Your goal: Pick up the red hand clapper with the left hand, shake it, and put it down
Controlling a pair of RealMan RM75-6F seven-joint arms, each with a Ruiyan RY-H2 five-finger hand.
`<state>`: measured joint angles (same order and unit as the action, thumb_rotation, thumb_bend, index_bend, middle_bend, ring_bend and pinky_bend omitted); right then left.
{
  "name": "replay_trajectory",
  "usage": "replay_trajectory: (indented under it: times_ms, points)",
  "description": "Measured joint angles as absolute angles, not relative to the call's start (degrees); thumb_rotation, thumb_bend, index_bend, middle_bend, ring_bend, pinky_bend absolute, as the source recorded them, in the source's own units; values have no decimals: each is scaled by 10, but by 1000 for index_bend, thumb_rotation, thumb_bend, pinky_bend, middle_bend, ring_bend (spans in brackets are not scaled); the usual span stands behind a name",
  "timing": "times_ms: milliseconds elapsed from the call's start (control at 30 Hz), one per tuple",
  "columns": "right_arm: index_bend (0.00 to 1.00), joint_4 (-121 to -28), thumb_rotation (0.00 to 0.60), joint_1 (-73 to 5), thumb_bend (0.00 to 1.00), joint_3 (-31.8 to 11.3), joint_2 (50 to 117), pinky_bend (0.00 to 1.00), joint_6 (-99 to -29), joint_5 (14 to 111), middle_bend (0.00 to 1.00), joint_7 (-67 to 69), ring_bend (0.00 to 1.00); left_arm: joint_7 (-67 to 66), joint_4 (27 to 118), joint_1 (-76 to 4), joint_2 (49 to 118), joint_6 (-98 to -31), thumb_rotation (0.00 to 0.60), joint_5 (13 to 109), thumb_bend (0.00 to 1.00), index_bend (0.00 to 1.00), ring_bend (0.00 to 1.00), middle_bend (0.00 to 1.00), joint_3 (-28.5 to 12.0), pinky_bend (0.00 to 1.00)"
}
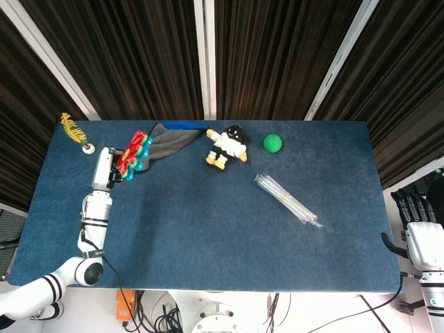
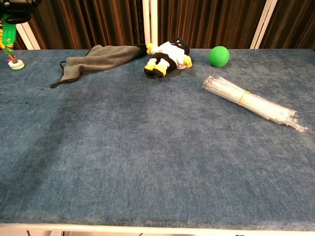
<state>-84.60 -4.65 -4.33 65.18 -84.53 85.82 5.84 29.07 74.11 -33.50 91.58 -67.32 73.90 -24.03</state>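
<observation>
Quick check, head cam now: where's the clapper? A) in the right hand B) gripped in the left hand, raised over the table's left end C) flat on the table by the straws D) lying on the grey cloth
B: the left hand grips the red hand clapper near the grey cloth, and the chest view shows no clapper lying on the table.
</observation>
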Motion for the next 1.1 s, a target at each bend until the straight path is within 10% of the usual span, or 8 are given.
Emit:
replay_trajectory:
  times_ms: [433, 700, 1100]
  points:
    - [0, -842, 600, -47, 217, -41, 654, 0, -834, 851, 0, 63, 0, 30, 466, -397, 949, -756, 600, 1007, 660, 1000, 1000, 1000, -53, 1000]
    - [0, -841, 600, -46, 218, -41, 651, 0, -833, 849, 0, 67, 0, 160, 567, -384, 949, -721, 600, 884, 667, 1000, 1000, 1000, -99, 1000]
    - [0, -844, 600, -49, 221, -39, 654, 0, -825, 848, 0, 63, 0, 467, 856, -330, 872, -564, 600, 535, 664, 1000, 1000, 1000, -281, 1000]
